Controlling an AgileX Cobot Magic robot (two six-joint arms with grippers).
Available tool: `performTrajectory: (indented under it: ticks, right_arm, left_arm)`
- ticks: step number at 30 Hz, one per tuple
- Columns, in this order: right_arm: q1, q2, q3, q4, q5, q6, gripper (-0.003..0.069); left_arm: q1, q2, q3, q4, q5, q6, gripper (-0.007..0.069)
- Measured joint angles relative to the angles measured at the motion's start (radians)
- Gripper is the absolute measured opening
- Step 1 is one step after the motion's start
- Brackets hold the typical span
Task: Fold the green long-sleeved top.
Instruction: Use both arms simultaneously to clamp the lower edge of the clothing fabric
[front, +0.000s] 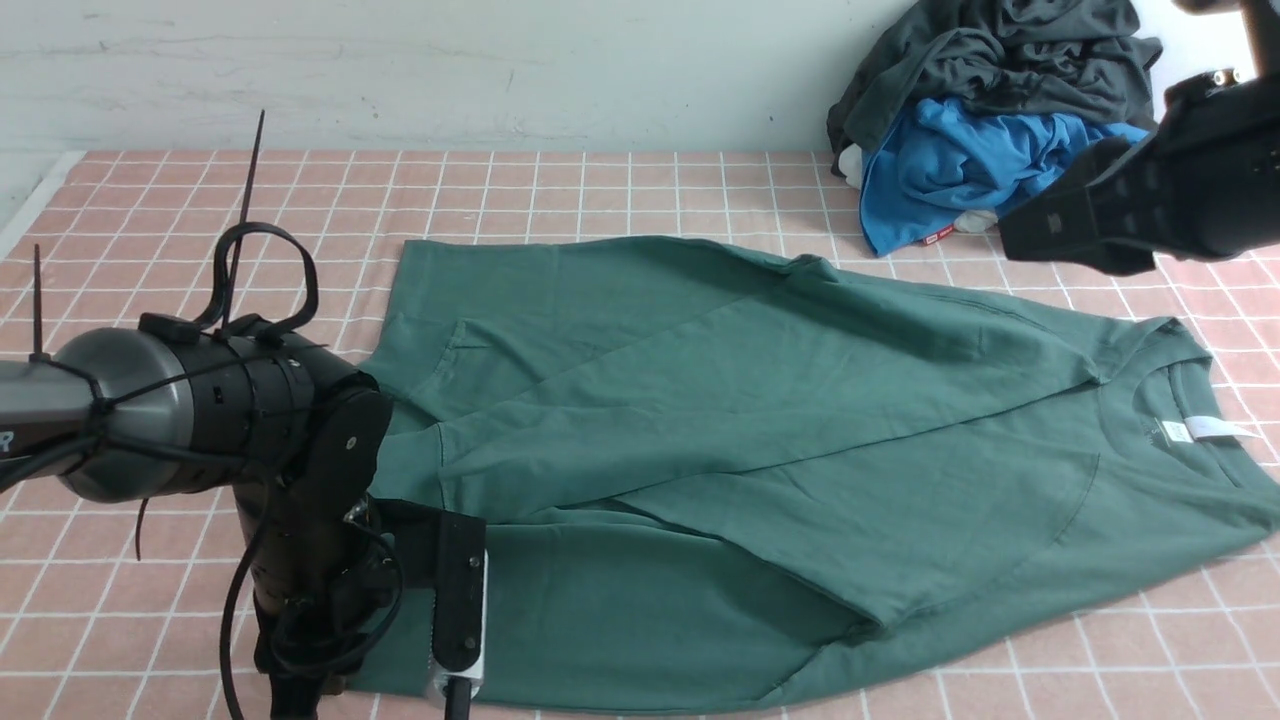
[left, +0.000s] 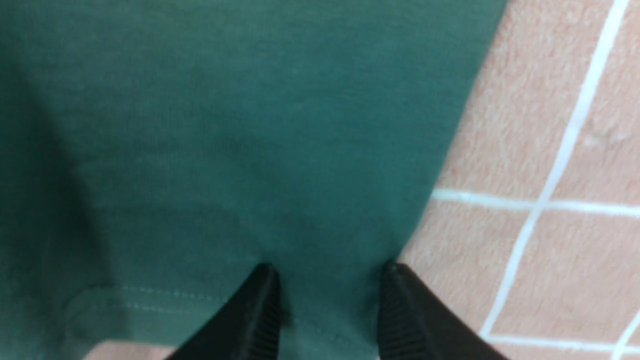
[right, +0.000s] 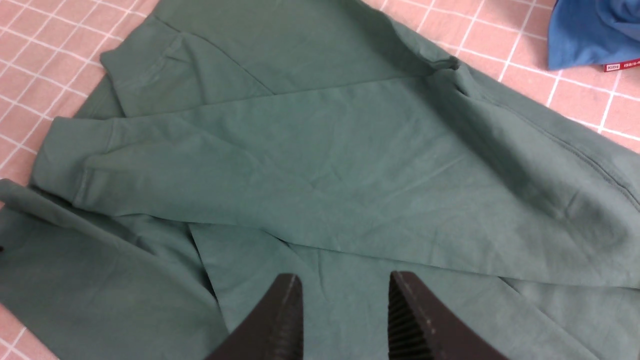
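The top lies flat on the checked table. In the front view its long axis runs from side to side, with the hem at the left of the frame and the collar with its white label at the far right. Both sleeves are laid slantwise across the body, so the piece is already narrowed along its length.

The left gripper is down at the lower left of the front view, at the corner where the hem meets the side edge. Its jaws stand moderately apart. Green cloth lies flat across the gap, with bare table just beside one finger. No pinch or bunching shows, so it appears to hold nothing yet.

The right gripper hangs high at the upper right of the front view, near the blue garment and the dark garment. Its jaws are likewise parted and empty, and it looks down on the crossed sleeves from well above.

The left arm is therefore much the nearer to the cloth, and it sits at the hem end. A lengthwise fold would likely carry that end toward the collar at the right. The far hem corner, at the upper left of the top, has no gripper near it, so a one-handed lift may skew the fold.
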Motion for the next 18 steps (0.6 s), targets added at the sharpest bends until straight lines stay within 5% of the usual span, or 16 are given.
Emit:
performTrajectory:
  ticks: [5,7,14,18]
  right_arm:
    - [0.000,0.000,0.000,0.000,-0.001,0.000,0.0232]
    - [0.000,0.000,0.000,0.005,-0.003,-0.019,0.0232]
    - [0.000,-0.001,0.000,0.072,-0.002,-0.088,0.0232]
    - [0.026,-0.054,0.001,0.082,0.014,-0.151,0.0199]
  left_arm:
    - [0.004,0.000,0.003,0.065,0.000,-0.047,0.0148]
    - [0.001,0.000,0.003,0.054,0.000,-0.102,0.0044]
    - [-0.021,-0.032,0.003,-0.098,0.004,-0.192,0.0001]
    - [-0.026,-0.158,0.004,-0.192,0.071,-0.338,-0.0005]
